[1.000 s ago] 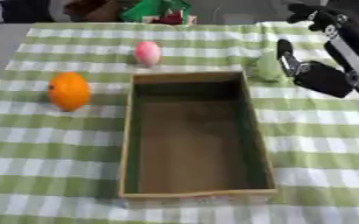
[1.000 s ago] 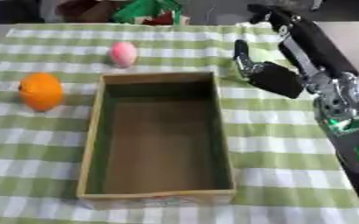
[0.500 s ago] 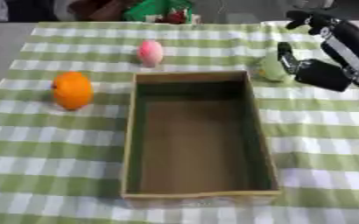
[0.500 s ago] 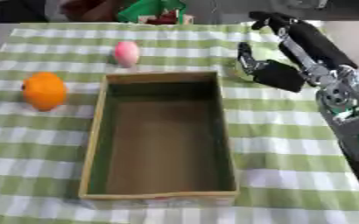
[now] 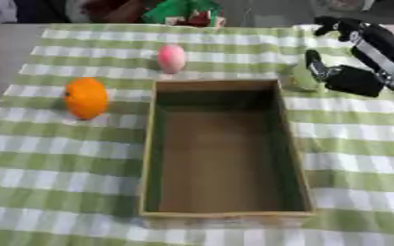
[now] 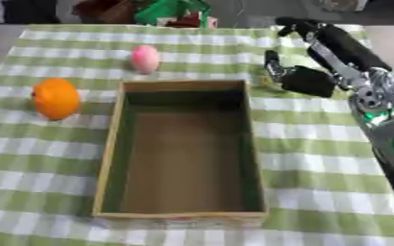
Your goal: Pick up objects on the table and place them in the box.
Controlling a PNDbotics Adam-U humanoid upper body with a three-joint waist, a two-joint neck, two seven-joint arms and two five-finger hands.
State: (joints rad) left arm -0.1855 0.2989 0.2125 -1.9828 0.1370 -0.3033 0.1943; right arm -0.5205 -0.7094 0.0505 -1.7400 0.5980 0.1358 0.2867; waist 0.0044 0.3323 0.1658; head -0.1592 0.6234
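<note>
A long wooden box (image 5: 223,158) is sitting in the middle of the worktop (image 5: 57,149), which is wearing a green and white checked cloth; the box's long axis is running from the near edge toward the far edge, and it is standing open side up with nothing showing inside. An orange (image 5: 86,97) is lying on the cloth to the left of the box, apart from its wall and roughly round. A pink egg-shaped fruit (image 5: 171,58) is standing just beyond the box's far left corner, its long axis running roughly upright in the view, close to the box but not touching it. At the box's far right corner a pale green rounded thing (image 5: 301,78) is resting on the cloth, and the right hand (image 6: 297,77) is reaching in from the right and hovering open above it. The fingers (image 5: 314,65) are spread over the green thing, but they are neither closing on it nor touching it. The black and silver forearm is stretching back and down toward the right edge of the view. Some green and red things (image 5: 186,11) are sitting beyond the far edge of the cloth.
</note>
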